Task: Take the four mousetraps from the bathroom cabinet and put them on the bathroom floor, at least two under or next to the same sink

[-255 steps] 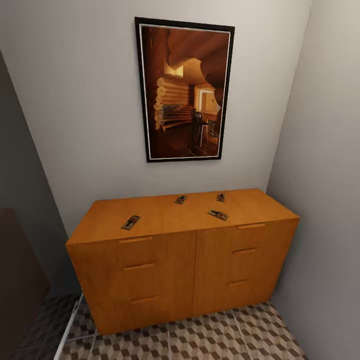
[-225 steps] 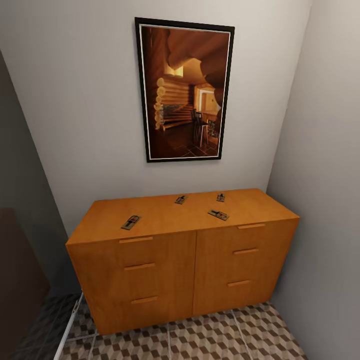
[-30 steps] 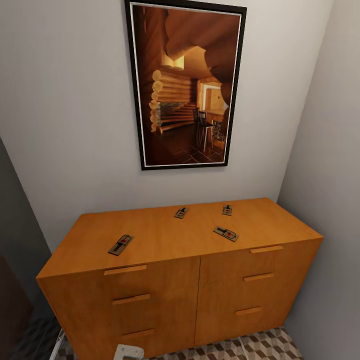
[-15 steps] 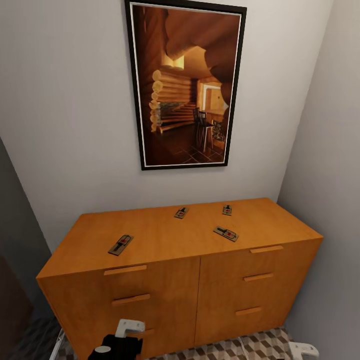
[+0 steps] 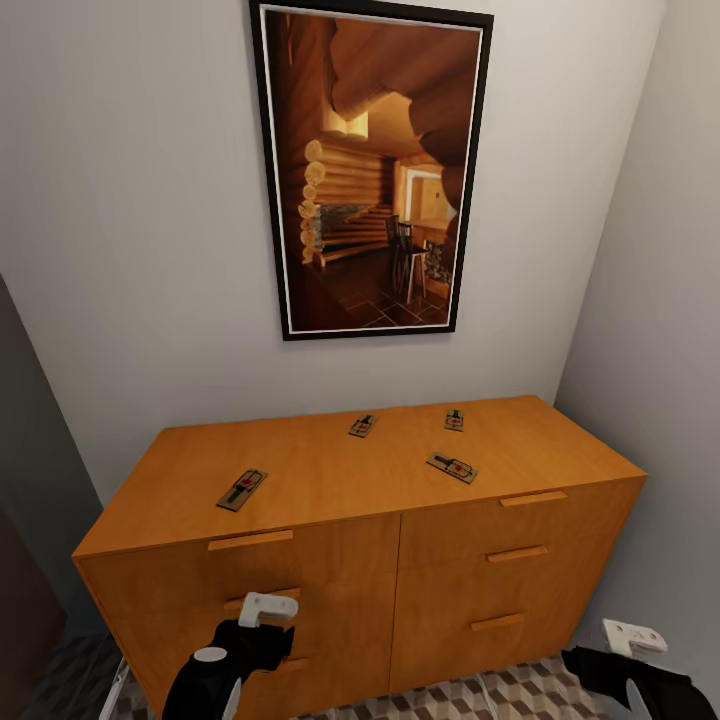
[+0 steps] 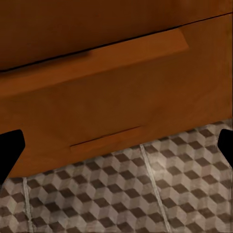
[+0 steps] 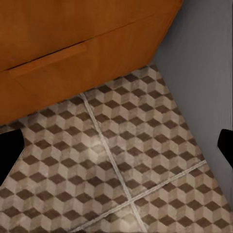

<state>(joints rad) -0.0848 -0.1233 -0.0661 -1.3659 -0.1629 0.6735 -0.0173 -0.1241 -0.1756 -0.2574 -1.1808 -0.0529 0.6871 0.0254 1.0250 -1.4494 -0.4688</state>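
Several mousetraps lie flat on top of the orange-brown cabinet [image 5: 330, 470]: one near the left front [image 5: 242, 489], one at the right front [image 5: 452, 467], and others toward the back [image 5: 363, 425] [image 5: 454, 420]. My left gripper [image 5: 262, 612] hangs low in front of the left drawers, well below the cabinet's top. In the left wrist view it [image 6: 116, 150] is open, facing a drawer front [image 6: 111, 92] and the cube-patterned bathroom floor [image 6: 145, 194]. My right gripper [image 5: 630, 638] is low at the cabinet's right corner. It [image 7: 116, 150] is open over the floor [image 7: 126, 160].
A large framed picture [image 5: 370, 170] hangs on the wall above the cabinet. A grey wall [image 5: 660, 350] closes the right side close to the cabinet's end. A dark surface [image 5: 25, 500] borders the left. Bar handles [image 5: 250, 540] stick out from the drawers.
The camera has come closer to the cabinet since the oldest frames. Over the last second both arms have risen into view at the bottom. The mousetraps have not moved.
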